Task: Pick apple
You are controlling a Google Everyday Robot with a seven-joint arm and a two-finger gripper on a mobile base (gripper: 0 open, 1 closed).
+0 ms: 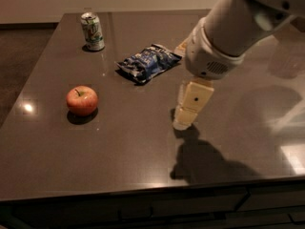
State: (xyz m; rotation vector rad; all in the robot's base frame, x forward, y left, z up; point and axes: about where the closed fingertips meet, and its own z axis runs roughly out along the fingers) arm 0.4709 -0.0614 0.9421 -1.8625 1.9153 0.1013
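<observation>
The apple (82, 100) is small, round, red-orange with yellowish patches and a short dark stem. It sits on the dark table (124, 147) at the left. My gripper (189, 108) hangs from the white arm above the table's middle, well to the right of the apple and apart from it. It holds nothing that I can see.
A green-and-white soda can (92, 30) stands upright at the back left. A blue snack bag (148, 62) lies behind and left of the gripper. The table's front edge runs along the bottom, and its left edge drops to the floor.
</observation>
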